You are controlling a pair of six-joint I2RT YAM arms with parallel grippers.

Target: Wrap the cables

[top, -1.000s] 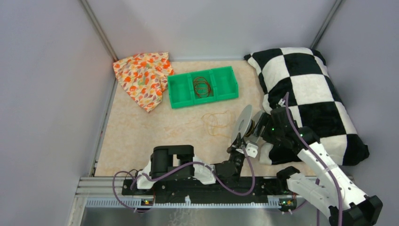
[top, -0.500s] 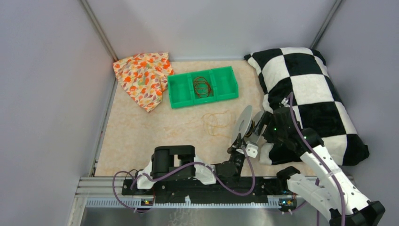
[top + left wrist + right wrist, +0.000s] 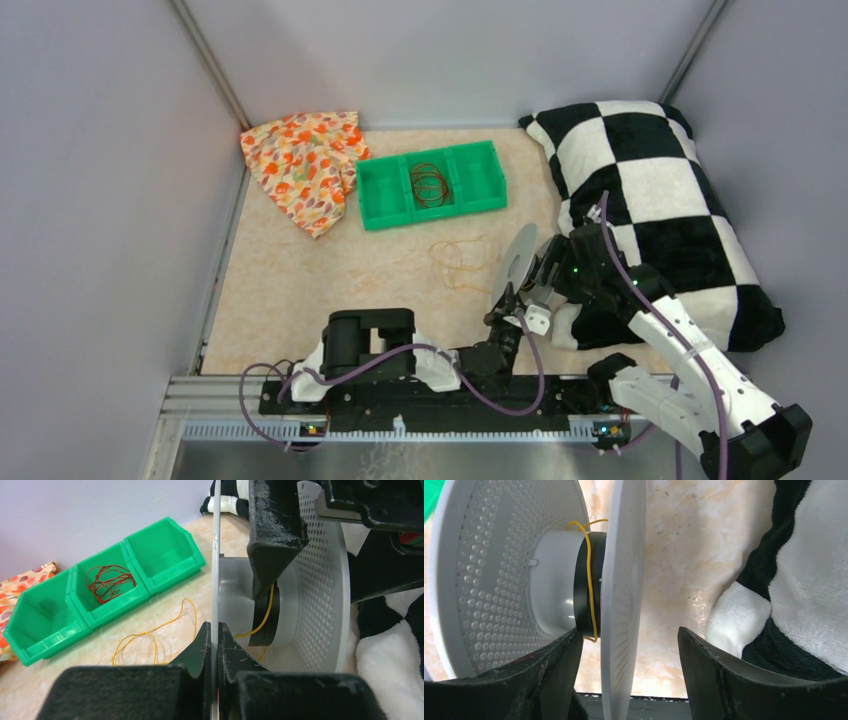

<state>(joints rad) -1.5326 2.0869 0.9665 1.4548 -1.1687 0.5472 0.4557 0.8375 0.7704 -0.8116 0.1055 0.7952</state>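
Yellow-orange cable (image 3: 460,262) was seen mostly as loose loops on the table (image 3: 300,290) beside the spool (image 3: 517,262), near the green bin (image 3: 432,184); one turn lay round the black hub (image 3: 583,605) — hidden from the top cam. Vs. a sec. earlier the right forearm was shifted slightly; loops unmoved. The left gripper (image 3: 215,647) was clamped on one flange's rim, arm folded low; the right gripper (image 3: 628,632) was held open astride the other flange.

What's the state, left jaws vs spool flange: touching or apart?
Touching. The left wrist view shows the left gripper shut on the thin edge of the spool flange, jaws pressed against both faces with no gap.
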